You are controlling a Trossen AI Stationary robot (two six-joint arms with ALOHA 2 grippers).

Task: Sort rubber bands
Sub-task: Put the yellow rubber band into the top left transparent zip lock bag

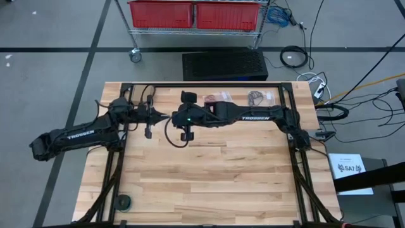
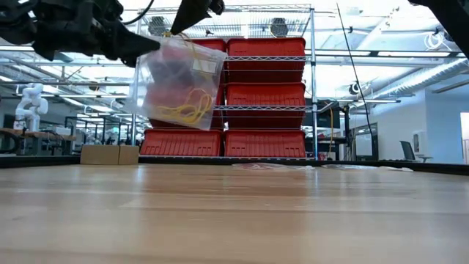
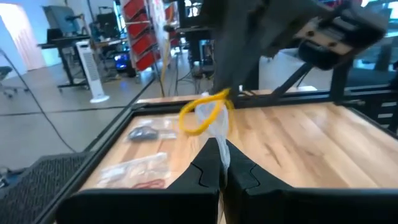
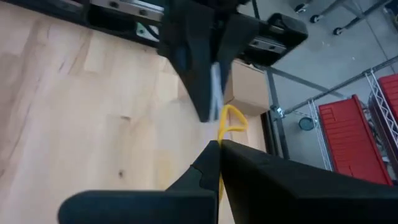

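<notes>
A clear plastic bag (image 2: 179,81) with yellow rubber bands (image 2: 189,110) inside hangs in the air over the table's far left part. My left gripper (image 3: 221,168) reaches in level from the table's left and is shut on the bag. My right gripper (image 4: 217,149) comes from the table's right, slanting down, and is shut on one yellow rubber band (image 4: 230,121) at the bag's top. The two fingertip pairs (image 1: 168,117) almost meet. My left gripper pinches the bag's top edge (image 3: 219,146) between its two fingers, which lie level and come from the table's left. The bag hangs below them, clear of the table. One layer or several, I cannot tell. My right gripper pinches a yellow rubber band's loop (image 4: 221,138) between its two fingertips, slanting down from the table's right. The band runs from the fingertips to the bag's top, beside my left fingers (image 4: 199,74). It is lifted clear of the table.
Two more clear bags lie at the table's far edge, one with reddish bands (image 1: 218,96) and one with dark bands (image 1: 259,97). A black frame rail (image 1: 202,85) borders the table. A small black round thing (image 1: 122,201) sits near the front left corner.
</notes>
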